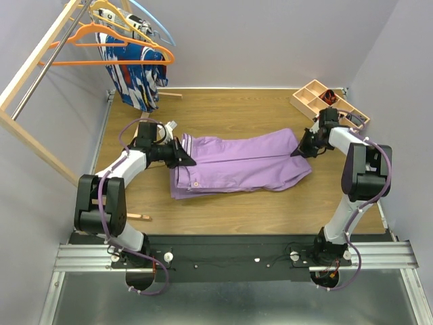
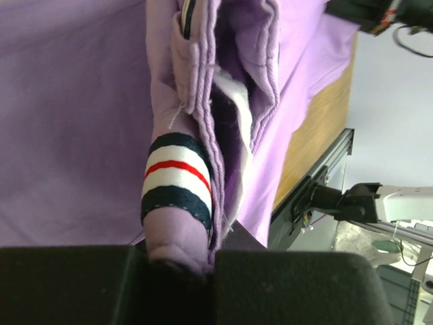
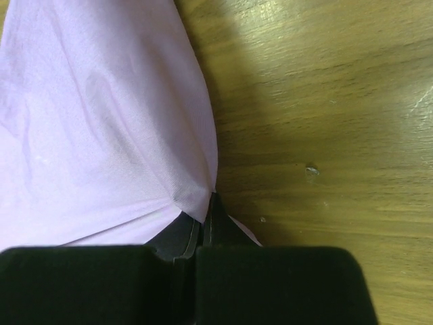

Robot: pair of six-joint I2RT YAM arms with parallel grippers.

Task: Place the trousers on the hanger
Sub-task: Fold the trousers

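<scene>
The lilac trousers (image 1: 237,164) lie folded across the middle of the wooden table, waistband to the left. My left gripper (image 1: 181,157) is shut on the waistband end, where a white, navy and red striped band (image 2: 174,179) bunches between its jaws. My right gripper (image 1: 300,152) is shut on the far right edge of the trousers (image 3: 101,128), the cloth puckering into the closed fingertips (image 3: 208,218). The bright orange hanger (image 1: 108,46) hangs on the rail at the upper left, away from both grippers.
A blue, white and red patterned garment (image 1: 135,78) hangs under the rail, with a yellow-orange hanger (image 1: 111,11) and a light blue hanger (image 1: 157,26) behind. A wooden compartment tray (image 1: 325,101) sits at the back right. The slanted wooden rack post (image 1: 37,145) stands left.
</scene>
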